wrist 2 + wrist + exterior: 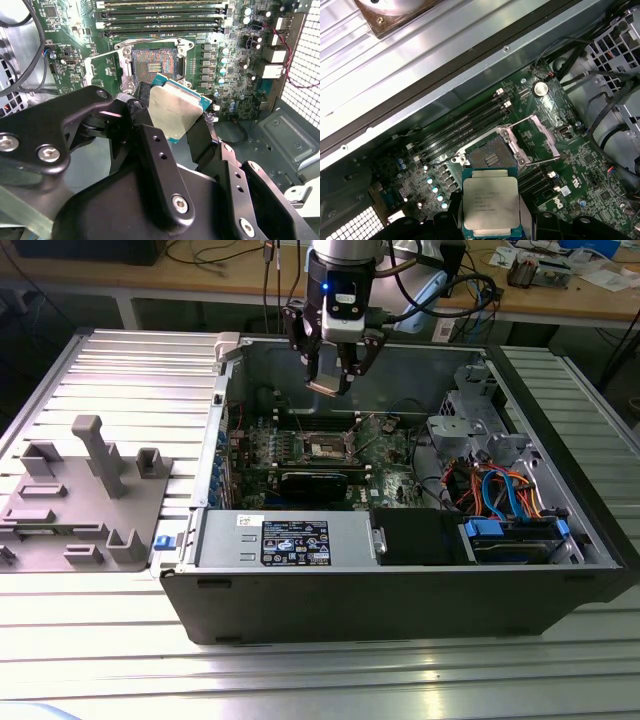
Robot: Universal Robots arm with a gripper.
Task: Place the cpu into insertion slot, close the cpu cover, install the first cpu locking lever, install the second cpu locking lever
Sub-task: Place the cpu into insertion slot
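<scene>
**Over the insertion slot (492, 156): cpu (491, 205) held in the jaws**

Above the open PC case (400, 600), the jaws are clamped on the cpu, gripping two opposite edges. Its silver face shows in both wrist views. Cpu hangs clear of the green mobo (580, 165), not touching it. Insertion slot sits bare below, contacts exposed, w/ the cpu cover (545, 134) swung up & open beside it. Case rests on the ribbed metal surface (100, 370). Grey fixture (80, 490) lies near the case on the exterior view's left.
</scene>
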